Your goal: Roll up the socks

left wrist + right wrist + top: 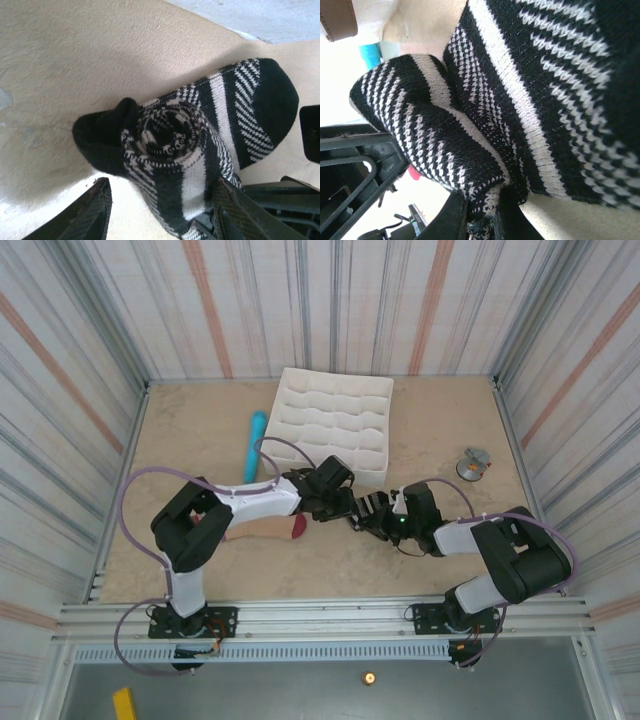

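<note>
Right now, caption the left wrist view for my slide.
Half-rolled black striped sock on the table, open left end effector straddling the roll.

Beige sock (265, 531) mostly under L arm (250, 502); black sock (220, 110) cropped btm.

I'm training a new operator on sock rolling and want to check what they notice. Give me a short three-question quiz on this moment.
1. True or false: the black-and-white sock lies fully flat, with nothing rolled.
2. In the top view, what lies just left of the white tray? A. a mug B. the light-blue cylinder C. a brush
3. Fill in: the right arm's jaws are shut on the edge of the ____ sock.
Key: 1 false, part of it is wound into a spiral. 2 B. 3 black-and-white.
</note>
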`<act>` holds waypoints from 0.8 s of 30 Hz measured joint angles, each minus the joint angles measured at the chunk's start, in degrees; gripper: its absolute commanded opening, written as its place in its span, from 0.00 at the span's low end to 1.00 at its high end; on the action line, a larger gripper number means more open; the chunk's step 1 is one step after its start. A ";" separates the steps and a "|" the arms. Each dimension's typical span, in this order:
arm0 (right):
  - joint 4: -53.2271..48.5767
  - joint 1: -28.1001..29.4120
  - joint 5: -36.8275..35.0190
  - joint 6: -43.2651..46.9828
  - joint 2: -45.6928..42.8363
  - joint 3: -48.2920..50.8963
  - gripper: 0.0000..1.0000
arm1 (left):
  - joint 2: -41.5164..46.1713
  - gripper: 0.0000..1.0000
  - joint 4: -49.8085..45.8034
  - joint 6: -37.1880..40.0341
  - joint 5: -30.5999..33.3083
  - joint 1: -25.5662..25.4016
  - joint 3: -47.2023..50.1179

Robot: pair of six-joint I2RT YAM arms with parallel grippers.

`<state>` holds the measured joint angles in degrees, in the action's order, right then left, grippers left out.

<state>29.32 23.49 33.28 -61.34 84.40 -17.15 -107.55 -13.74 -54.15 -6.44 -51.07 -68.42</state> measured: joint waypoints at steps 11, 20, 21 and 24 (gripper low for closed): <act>1.07 -0.37 -0.09 -1.22 -0.13 0.57 0.00 | -5.40 0.33 -4.98 -0.07 -2.47 0.87 -6.95; -6.34 -0.37 -1.22 2.01 -5.99 0.28 0.38 | -6.29 0.10 -9.11 0.15 -4.17 1.09 -9.88; -8.98 -0.37 -1.55 3.06 -7.85 0.11 0.43 | -6.29 0.04 -9.25 0.13 -4.13 1.09 -10.01; -16.81 -0.24 -2.67 6.69 -13.86 -0.92 0.56 | -6.29 0.00 -9.68 -0.09 -4.09 1.14 -10.12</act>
<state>12.51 23.24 30.61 -54.65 70.54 -18.06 -113.84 -23.42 -54.24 -10.52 -49.93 -78.54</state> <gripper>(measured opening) 0.498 0.074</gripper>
